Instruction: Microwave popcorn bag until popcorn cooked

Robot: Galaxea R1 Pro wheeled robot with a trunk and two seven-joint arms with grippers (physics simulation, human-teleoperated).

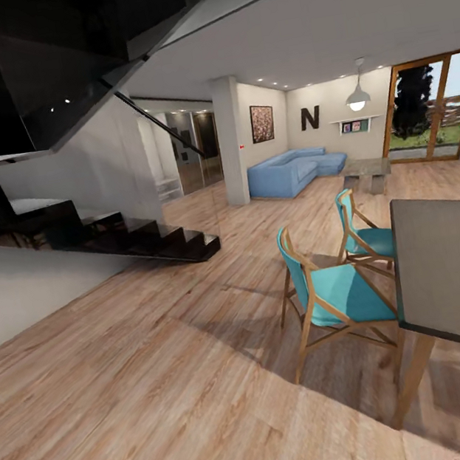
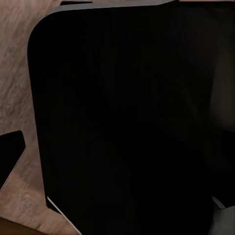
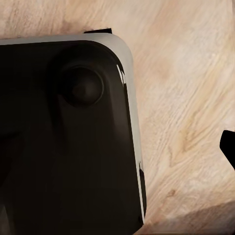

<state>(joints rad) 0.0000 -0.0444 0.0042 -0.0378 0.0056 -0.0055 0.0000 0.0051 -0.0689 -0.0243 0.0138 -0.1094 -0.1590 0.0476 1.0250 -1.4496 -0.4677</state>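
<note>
Popcorn bag, microwave, countertop: can't place them from here. Head view is an open living space. Black staircase (image 1: 149, 240) at left over wood floor (image 1: 138, 395), white pillar (image 1: 231, 140) mid-room, blue sofa (image 1: 291, 171) behind it, two teal chairs (image 1: 337, 290) beside a grey table (image 1: 450, 272) at right, glazed door (image 1: 431, 110) far right. Wrist cams look down on a dark rounded panel (image 3: 63, 147) over floor. Gripper state, left and right: can't tell.

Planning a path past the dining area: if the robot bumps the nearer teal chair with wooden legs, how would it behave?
The nearer teal chair with wooden legs looks light, with thin splayed legs, so it would probably slide on the smooth wooden plank floor rather than resist. A high push on its backrest might tip it.
</note>
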